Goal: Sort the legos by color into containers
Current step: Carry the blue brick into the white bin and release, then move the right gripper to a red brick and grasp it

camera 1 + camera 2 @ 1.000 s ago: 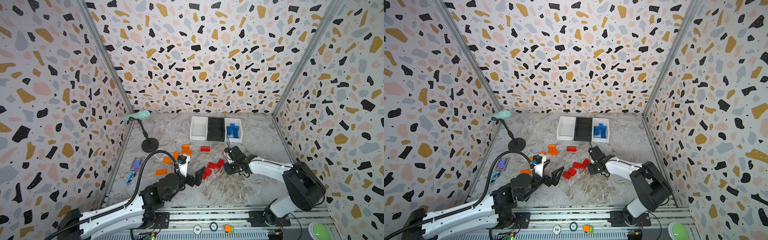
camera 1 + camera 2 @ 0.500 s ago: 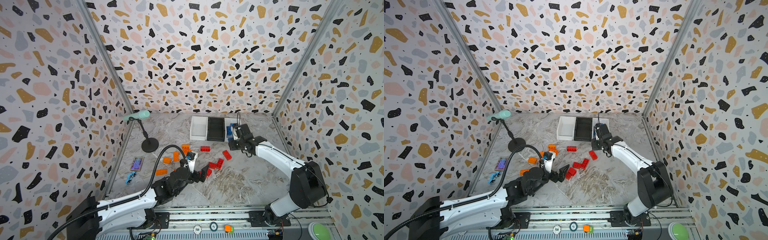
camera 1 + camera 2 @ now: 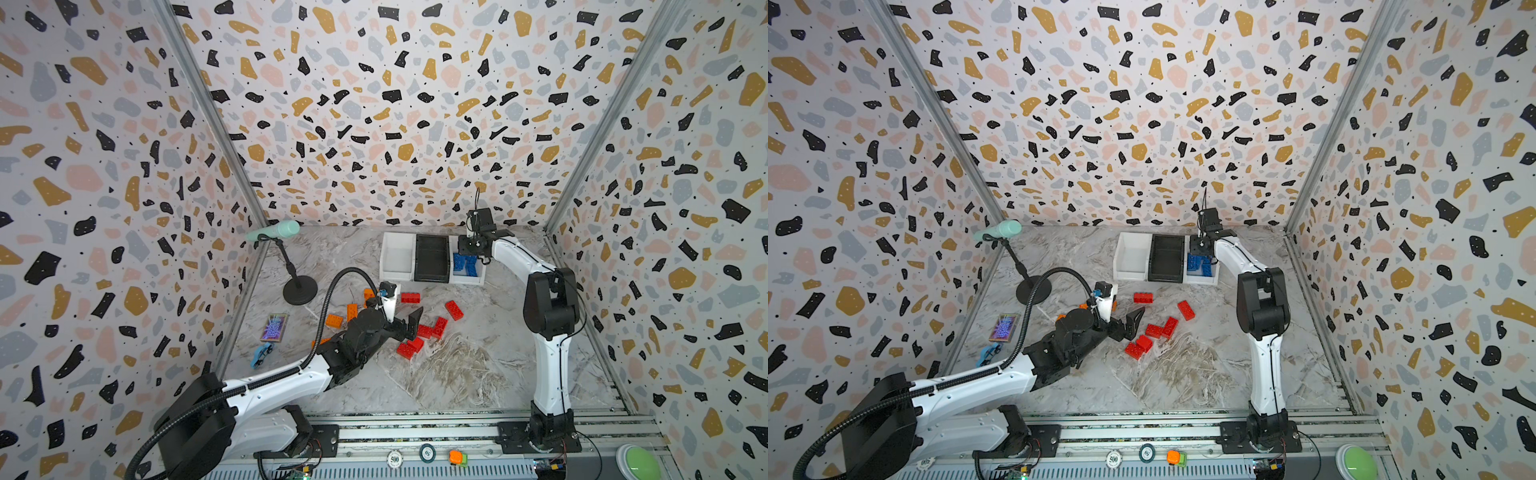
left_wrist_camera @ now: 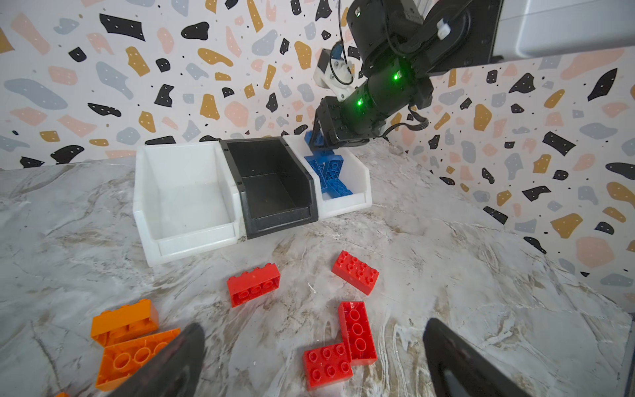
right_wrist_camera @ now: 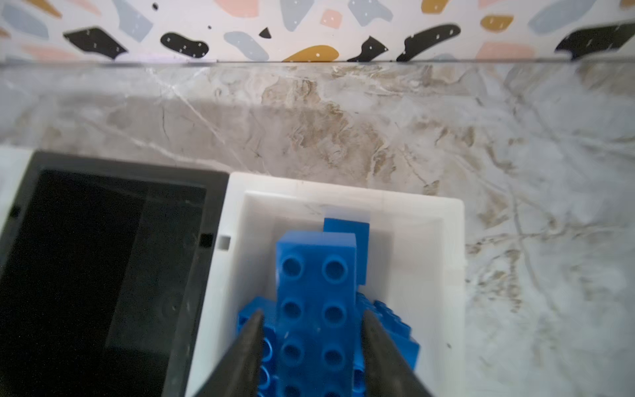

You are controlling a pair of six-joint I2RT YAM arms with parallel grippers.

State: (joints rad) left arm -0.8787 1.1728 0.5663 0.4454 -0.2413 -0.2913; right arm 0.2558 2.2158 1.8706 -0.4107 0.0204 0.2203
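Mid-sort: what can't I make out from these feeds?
Grip on the blue brick: in the right wrist view the right gripper straddles it, but contact is blurred and cut off by the lower edge.
Blue bricks in the white bin: piled, partly under the gripper in both top views; uncountable.
Orange bricks: left arm hides some in both top views; left wrist view's edge crops others.

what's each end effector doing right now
left end effector: open, empty
right end effector: open, blue lego loose between its jaws, over white bin
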